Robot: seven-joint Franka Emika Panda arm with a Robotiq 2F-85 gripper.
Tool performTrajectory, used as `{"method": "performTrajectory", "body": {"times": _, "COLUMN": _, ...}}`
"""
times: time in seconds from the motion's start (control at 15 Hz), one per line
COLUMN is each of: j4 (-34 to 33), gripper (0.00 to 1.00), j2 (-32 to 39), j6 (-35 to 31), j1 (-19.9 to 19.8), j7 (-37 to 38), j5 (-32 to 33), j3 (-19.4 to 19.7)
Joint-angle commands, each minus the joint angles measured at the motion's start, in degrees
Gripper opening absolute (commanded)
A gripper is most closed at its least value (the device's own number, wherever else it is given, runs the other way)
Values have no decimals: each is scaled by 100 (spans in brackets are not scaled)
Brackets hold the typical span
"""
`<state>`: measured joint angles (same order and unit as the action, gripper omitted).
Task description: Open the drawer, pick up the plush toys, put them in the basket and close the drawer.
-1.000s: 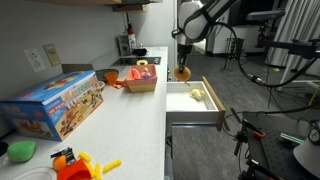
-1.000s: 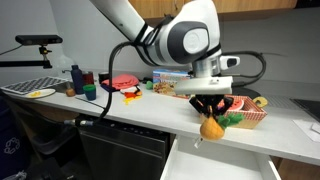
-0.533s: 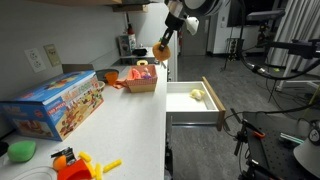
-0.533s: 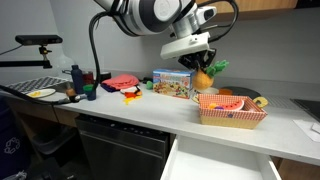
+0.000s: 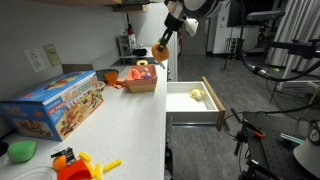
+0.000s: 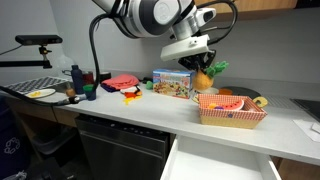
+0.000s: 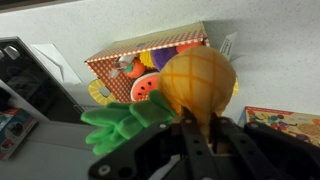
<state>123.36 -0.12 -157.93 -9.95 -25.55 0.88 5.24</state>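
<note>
My gripper [image 5: 163, 42] is shut on an orange-brown pineapple-shaped plush toy [image 5: 160, 49] with green leaves. It holds the toy in the air above the counter, just beyond the tan basket [image 5: 142, 86]. In the other exterior view the toy [image 6: 204, 79] hangs above and left of the basket [image 6: 232, 119]. The wrist view shows the toy [image 7: 198, 82] between my fingers [image 7: 195, 135], with the basket [image 7: 105, 67] behind it holding several colourful toys. The white drawer [image 5: 195, 108] stands open, and a pale yellow plush toy [image 5: 196, 95] lies inside it.
A big blue toy box [image 5: 55, 103] lies on the counter and also shows behind the basket [image 6: 172, 82]. A hard orange and yellow plastic toy [image 5: 80, 165] sits at the near counter end. The open drawer [image 6: 220, 165] juts out below the counter edge.
My gripper has lifted the orange-brown plush from over the drawer up to beside the basket. It is still moving.
</note>
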Motion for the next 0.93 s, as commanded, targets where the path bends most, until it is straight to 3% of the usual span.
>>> {"method": "performTrajectory", "body": {"times": 0.0, "j4": -688, "gripper": 3, "j2": 630, "j6": -158, "j1": 71, "j7": 405, "j5": 245, "j3": 104}}
{"method": "performTrajectory", "body": {"times": 0.67, "j4": -2770, "gripper": 3, "j2": 2553, "j6": 245, "j1": -44, "j7": 1125, "j5": 293, "j3": 125}}
{"method": "performTrajectory", "body": {"times": 0.73, "j4": -2887, "gripper": 38, "j2": 2662, "j6": 273, "j1": -70, "j7": 1138, "j5": 289, "j3": 125}}
{"method": "performTrajectory", "body": {"times": 0.87, "j4": -3089, "gripper": 46, "j2": 2832, "j6": 263, "j1": -100, "j7": 1191, "j5": 307, "j3": 153}}
